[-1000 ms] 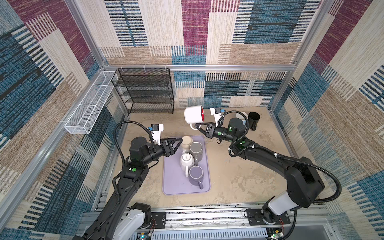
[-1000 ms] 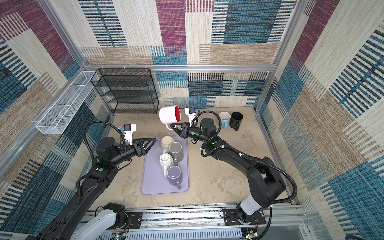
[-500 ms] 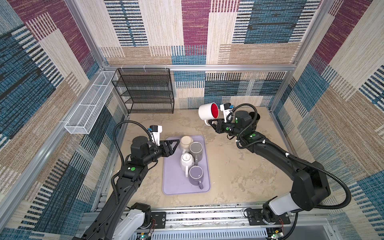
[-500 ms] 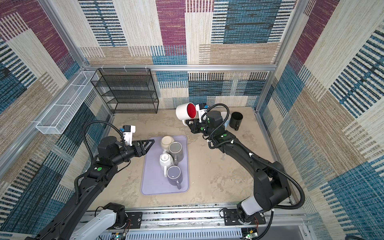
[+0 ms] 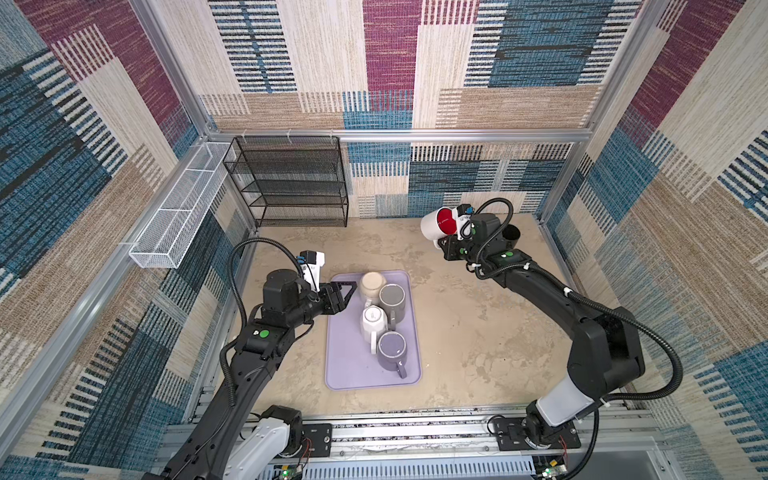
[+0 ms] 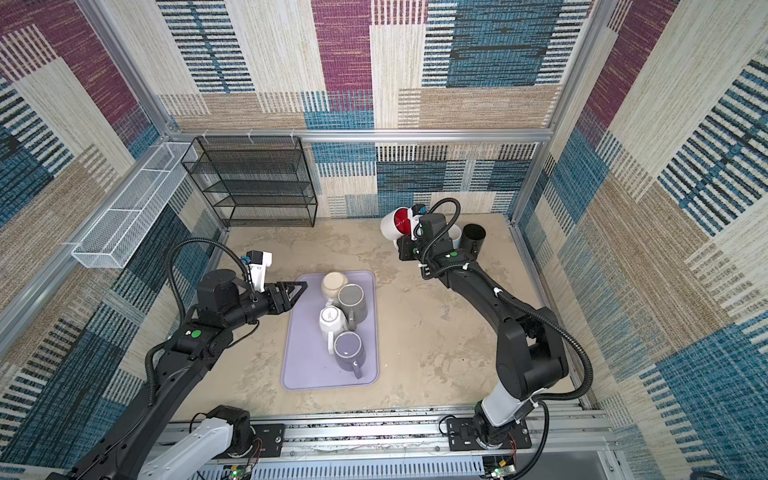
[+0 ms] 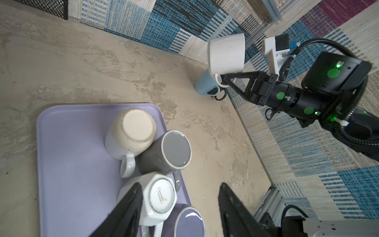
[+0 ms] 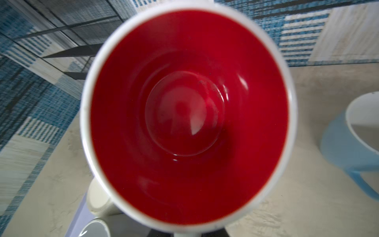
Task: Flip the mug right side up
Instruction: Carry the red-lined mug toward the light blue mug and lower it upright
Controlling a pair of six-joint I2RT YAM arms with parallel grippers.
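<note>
The mug [image 5: 432, 226] [image 6: 390, 226], white outside and red inside, hangs in the air at the back right. It is tilted, with its mouth turned up and toward the arm. My right gripper [image 5: 441, 242] [image 6: 402, 242] is shut on its handle, as the left wrist view [image 7: 224, 80] shows. The mug's red inside [image 8: 184, 115] fills the right wrist view and hides the jaws. My left gripper [image 5: 352, 286] [image 6: 304, 285] [image 7: 180, 185] stands open and empty at the left edge of the lilac tray [image 5: 345, 365], close to a beige mug [image 5: 371, 284].
On the tray [image 6: 299, 365] stand several upturned mugs: beige [image 7: 135, 127], grey [image 7: 174, 147], white [image 7: 160, 195] and purple [image 5: 392, 349]. A blue mug [image 7: 205, 86] [image 8: 344, 151] and a black mug [image 6: 473, 239] sit upright in the back right corner. A black wire rack [image 5: 291, 183] and a white basket [image 5: 178, 216] stand at the back left.
My right arm has carried the mug from above the tray's far end to the right and back, toward the corner. My left gripper has drawn slightly away from the beige mug.
</note>
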